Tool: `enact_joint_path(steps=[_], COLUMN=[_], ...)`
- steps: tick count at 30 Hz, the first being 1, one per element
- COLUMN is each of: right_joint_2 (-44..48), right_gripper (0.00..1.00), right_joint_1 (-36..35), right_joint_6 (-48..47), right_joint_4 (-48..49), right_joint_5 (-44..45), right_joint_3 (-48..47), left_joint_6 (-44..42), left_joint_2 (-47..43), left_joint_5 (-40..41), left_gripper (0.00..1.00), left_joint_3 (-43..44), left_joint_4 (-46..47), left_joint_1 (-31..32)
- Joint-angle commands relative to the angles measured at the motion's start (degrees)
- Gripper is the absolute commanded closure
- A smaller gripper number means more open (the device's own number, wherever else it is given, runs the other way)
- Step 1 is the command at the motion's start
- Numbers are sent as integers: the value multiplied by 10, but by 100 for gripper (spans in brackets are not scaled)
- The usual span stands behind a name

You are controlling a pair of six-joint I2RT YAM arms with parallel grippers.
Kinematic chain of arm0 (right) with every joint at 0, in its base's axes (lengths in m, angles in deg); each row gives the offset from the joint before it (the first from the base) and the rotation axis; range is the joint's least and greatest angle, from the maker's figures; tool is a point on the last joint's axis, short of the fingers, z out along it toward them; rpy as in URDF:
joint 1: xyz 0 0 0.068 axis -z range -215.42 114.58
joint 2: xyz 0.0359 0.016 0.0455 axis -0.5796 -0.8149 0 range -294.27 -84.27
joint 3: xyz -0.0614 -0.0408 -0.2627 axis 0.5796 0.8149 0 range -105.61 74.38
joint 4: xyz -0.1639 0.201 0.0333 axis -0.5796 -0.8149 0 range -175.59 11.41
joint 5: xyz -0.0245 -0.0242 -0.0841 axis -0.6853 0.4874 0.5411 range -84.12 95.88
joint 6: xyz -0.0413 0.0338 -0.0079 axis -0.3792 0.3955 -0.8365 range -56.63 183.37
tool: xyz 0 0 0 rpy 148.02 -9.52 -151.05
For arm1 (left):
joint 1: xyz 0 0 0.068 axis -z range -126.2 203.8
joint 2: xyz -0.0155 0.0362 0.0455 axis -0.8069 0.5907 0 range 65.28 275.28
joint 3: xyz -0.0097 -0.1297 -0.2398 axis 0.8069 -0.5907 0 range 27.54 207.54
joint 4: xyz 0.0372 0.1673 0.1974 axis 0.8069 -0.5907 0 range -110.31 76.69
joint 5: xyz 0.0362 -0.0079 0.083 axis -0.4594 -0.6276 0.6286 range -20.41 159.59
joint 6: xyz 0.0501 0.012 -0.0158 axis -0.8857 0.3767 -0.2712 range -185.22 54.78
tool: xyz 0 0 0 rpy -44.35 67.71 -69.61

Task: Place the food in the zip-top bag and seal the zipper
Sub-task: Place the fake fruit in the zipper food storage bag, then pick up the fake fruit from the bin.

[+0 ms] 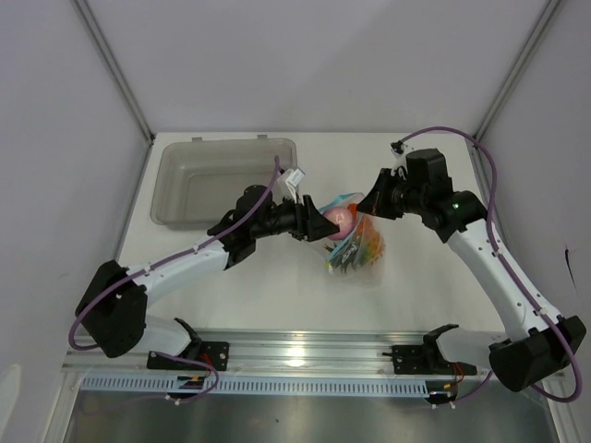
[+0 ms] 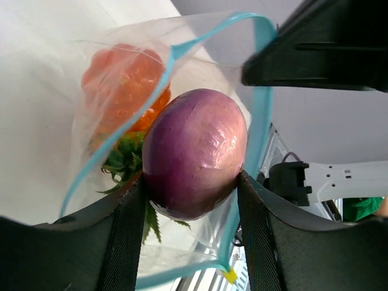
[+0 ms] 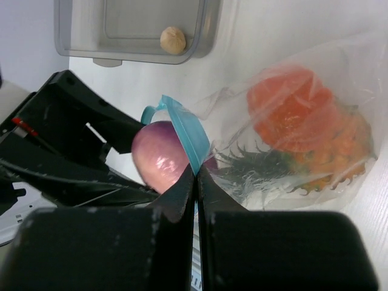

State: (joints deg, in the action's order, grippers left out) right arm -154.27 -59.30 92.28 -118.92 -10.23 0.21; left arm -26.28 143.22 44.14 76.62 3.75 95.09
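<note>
My left gripper (image 2: pixel 191 200) is shut on the purple-red onion (image 2: pixel 194 151) and holds it at the open mouth of the clear zip-top bag (image 1: pixel 355 245). The light blue zipper (image 2: pixel 260 103) loops around the onion. The round orange (image 2: pixel 124 82) and the pineapple with its green leaves (image 2: pixel 124 160) lie inside the bag. My right gripper (image 3: pixel 196 179) is shut on the blue zipper edge (image 3: pixel 189 136) and holds the mouth up. The onion (image 3: pixel 159 157) and the left fingers are just beyond it. The tiny beige bulb (image 3: pixel 173 40) lies in the grey tray.
The grey translucent tray (image 1: pixel 175 180) stands at the back left of the white table, behind my left arm. White walls close in the back and sides. A metal rail (image 1: pixel 305 351) runs along the near edge.
</note>
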Motion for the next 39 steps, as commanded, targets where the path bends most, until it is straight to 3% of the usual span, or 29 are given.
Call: enact_joint_path(steps=[1,2,6,7,8,14,22,24,26,28,32,36,39], right_joint_2=[26,26,23,23,23,25,30,29,27,23,15,-5,-20], right_gripper=[100,100,100,100,100,100,100,100,100,100,100,100,100], right_joint_1=[-2,-2,-1,0,0,5,16,19,23,24,25,30,31], right_joint_6=[5,6,4,3,2,-3,-9,-11,-15,-17,-24,-33,-42], right_joint_4=[10,10,7,6,7,7,12,12,12,13,18,8,2], right_joint_5=[-8,-9,-8,-8,-8,-8,-16,-19,-22,-25,-31,-35,-45], right_joint_3=[-26,-26,-32,-33,-32,-23,-10,-8,-8,-8,-8,-11,-10], left_joint_6=[-34,-45,-69,-73,-83,-134,-124,-113,-106,-100,-70,-116,-163], left_joint_2=[24,37,52,50,46,-6,-83,-97,-101,-101,-61,93,173], left_joint_5=[-8,-5,-18,-14,-10,21,230,231,168,156,175,228,252], left_gripper=[98,96,57,35,1,0,0,0,0,1,1,1,1], left_joint_3=[53,67,83,80,79,84,103,97,88,84,130,286,407], left_joint_4=[-25,-50,-65,-66,-68,-94,-198,-204,-179,-176,-249,-435,-523], left_joint_1=[9,11,16,16,16,16,-18,-40,-81,-110,-173,-213,-223])
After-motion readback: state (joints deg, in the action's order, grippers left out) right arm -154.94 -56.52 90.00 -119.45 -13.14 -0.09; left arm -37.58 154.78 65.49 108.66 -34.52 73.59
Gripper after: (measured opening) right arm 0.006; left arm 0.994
